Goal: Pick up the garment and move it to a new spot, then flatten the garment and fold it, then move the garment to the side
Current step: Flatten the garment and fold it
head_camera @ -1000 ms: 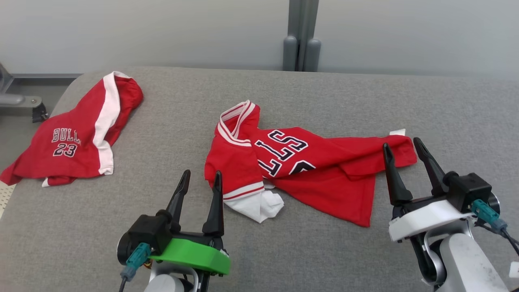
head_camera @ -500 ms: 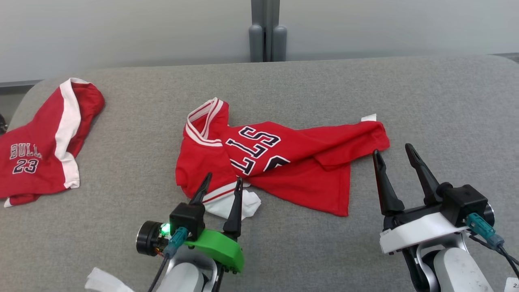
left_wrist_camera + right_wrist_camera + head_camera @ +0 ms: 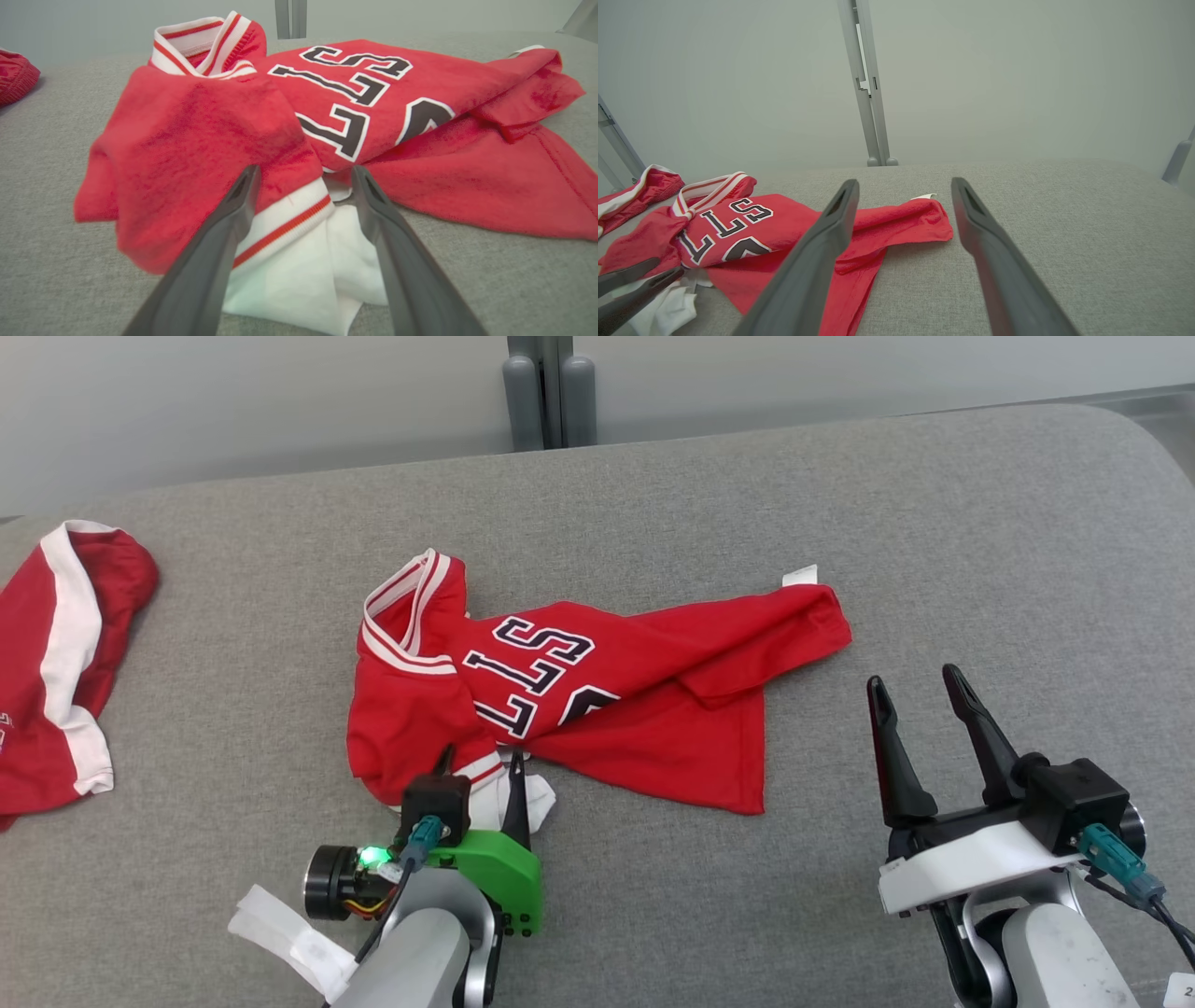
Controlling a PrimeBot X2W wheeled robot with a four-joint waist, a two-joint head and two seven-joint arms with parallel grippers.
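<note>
A grey, cloth-covered tabletop (image 3: 840, 495) runs back to a pale wall (image 3: 233, 401), with a grey post (image 3: 549, 392) standing at its far edge. The garment (image 3: 607, 700) is a red jersey with dark, white-edged lettering. It lies crumpled near the middle of the tabletop, its striped collar (image 3: 411, 607) toward the far left and a small white tag (image 3: 800, 576) at its far right corner.

The left hand (image 3: 481, 761) is at the jersey's near left edge, fingers apart, one on each side of the striped band (image 3: 285, 221) and the white cloth (image 3: 299, 275) below it. Nothing is clamped, and I cannot tell whether the tips touch the fabric.

The right hand (image 3: 913, 678) hangs to the right of the jersey, clear of it, its fingers spread and empty. A second red garment (image 3: 56, 653) with a white stripe lies at the tabletop's left end, well apart.
</note>
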